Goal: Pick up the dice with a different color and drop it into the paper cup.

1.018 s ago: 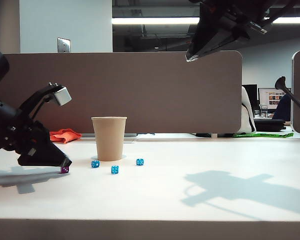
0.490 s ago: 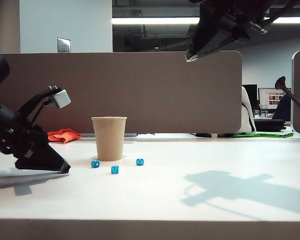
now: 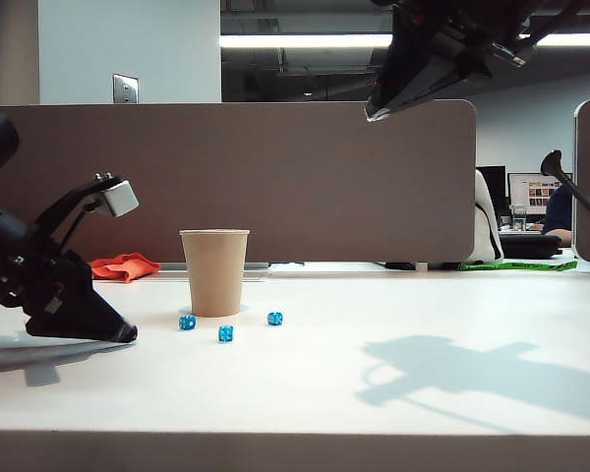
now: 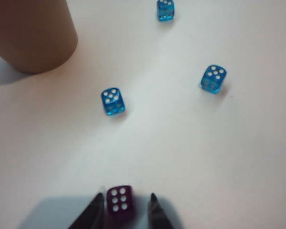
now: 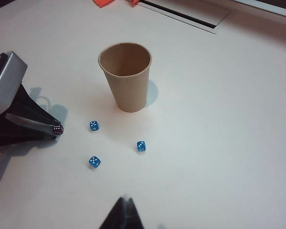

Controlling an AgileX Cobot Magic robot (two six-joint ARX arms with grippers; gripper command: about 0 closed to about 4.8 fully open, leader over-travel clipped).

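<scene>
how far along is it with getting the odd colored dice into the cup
Early stage. Done: the left tool is down at the table with the purple die between its fingertips. In hand: closing on that die; whether it is firmly gripped cannot be told. Left: lift it, carry it over the paper cup and drop it in. The three blue dice lie untouched by the cup. The right tool hangs high, uninvolved.

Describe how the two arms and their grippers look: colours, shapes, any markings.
Both arms are black. The left gripper ends in slim, tapering black fingers, with a grey box-shaped camera housing on a black bracket and small green lights on the arm. The right gripper has a dark, wedge-shaped body narrowing to a point.
</scene>
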